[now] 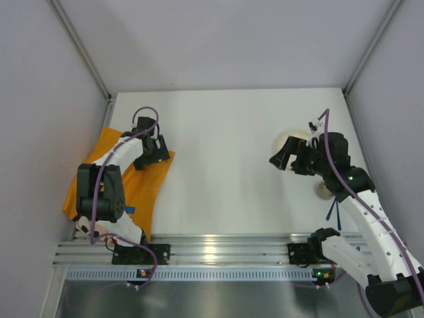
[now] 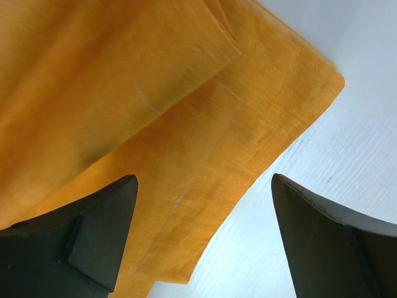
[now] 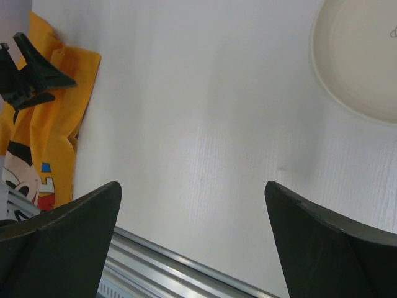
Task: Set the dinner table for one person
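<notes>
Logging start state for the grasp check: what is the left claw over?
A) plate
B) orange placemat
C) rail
B: in the left wrist view the open left claw hangs over a corner of the placemat. The plate lies far off on the right side of the table.

Left arm (image 1: 116, 154) and right arm (image 1: 366, 207) forward, jaws wide apart.
</notes>
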Available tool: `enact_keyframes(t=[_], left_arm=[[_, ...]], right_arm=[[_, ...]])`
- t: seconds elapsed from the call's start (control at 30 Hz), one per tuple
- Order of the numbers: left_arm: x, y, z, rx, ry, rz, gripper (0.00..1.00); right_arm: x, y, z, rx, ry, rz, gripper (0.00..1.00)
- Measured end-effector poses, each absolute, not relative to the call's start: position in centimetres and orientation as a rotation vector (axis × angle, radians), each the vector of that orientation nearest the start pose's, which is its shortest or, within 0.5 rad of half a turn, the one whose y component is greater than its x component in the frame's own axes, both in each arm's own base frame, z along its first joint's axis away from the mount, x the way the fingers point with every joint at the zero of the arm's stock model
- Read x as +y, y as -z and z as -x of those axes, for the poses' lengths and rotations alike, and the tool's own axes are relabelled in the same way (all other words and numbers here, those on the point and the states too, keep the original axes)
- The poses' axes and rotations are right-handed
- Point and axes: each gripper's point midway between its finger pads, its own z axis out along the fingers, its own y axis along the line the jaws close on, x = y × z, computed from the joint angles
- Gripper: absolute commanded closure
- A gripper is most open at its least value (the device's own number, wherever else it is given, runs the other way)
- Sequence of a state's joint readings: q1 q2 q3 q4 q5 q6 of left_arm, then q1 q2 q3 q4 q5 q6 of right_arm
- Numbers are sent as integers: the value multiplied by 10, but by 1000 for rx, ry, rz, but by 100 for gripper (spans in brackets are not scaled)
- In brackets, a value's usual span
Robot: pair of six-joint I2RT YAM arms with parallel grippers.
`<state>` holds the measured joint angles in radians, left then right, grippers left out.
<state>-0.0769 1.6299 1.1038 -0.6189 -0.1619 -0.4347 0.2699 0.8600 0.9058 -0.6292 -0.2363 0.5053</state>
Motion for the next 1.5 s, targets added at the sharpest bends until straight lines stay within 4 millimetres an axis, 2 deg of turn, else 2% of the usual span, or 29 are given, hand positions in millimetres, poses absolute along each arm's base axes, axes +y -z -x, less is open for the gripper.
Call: enact_keyframes(t=[0.1, 0.23, 0.33, 0.4, 0.43, 0.47, 0.53, 0.77, 0.83, 0.87, 0.93, 1.1, 1.2, 1.27, 1.33, 1.43, 1.5], left_arm=[[-26, -42, -342, 2699, -62, 495, 5], [-24, -20, -335, 2758, -113, 540, 5], [-22, -20, -338, 2749, -117, 561, 9], [-23, -19, -338, 2749, -109, 568, 23], [-24, -19, -339, 2749, -102, 571, 47], [-26, -18, -341, 2748, -87, 579, 61], [-30, -17, -347, 2744, -58, 581, 100], [-38, -19, -353, 2763, -29, 547, 100], [-51, -20, -359, 2775, -15, 529, 100], [-61, -21, -364, 2778, 0, 507, 100], [-96, -23, -376, 2785, 51, 448, 100], [-230, -36, -394, 2774, 339, 317, 100], [-301, -44, -394, 2766, 540, 315, 100], [-341, -46, -396, 2757, 662, 337, 100], [-371, -41, -398, 2754, 758, 388, 100], [-400, -30, -400, 2758, 846, 499, 100], [-413, -32, -404, 2734, 898, 560, 100]], right_arm=[[127, -221, -239, 2225, -681, -121, 0], [123, -220, -234, 2231, -661, -127, 0], [121, -219, -233, 2238, -646, -132, 0], [120, -217, -232, 2244, -636, -134, 0], [119, -217, -232, 2245, -633, -134, 0], [119, -216, -232, 2247, -631, -135, 0], [119, -215, -233, 2252, -625, -139, 0], [118, -215, -237, 2263, -609, -136, 0], [117, -216, -238, 2259, -604, -131, 0], [117, -216, -238, 2259, -601, -127, 0], [116, -215, -238, 2258, -591, -125, 0], [110, -213, -238, 2265, -546, -117, 0], [106, -216, -239, 2252, -516, -109, 0], [103, -217, -237, 2252, -495, -107, 0], [99, -218, -235, 2245, -476, -102, 0], [94, -218, -231, 2245, -449, -102, 0], [91, -219, -228, 2239, -435, -101, 0]])
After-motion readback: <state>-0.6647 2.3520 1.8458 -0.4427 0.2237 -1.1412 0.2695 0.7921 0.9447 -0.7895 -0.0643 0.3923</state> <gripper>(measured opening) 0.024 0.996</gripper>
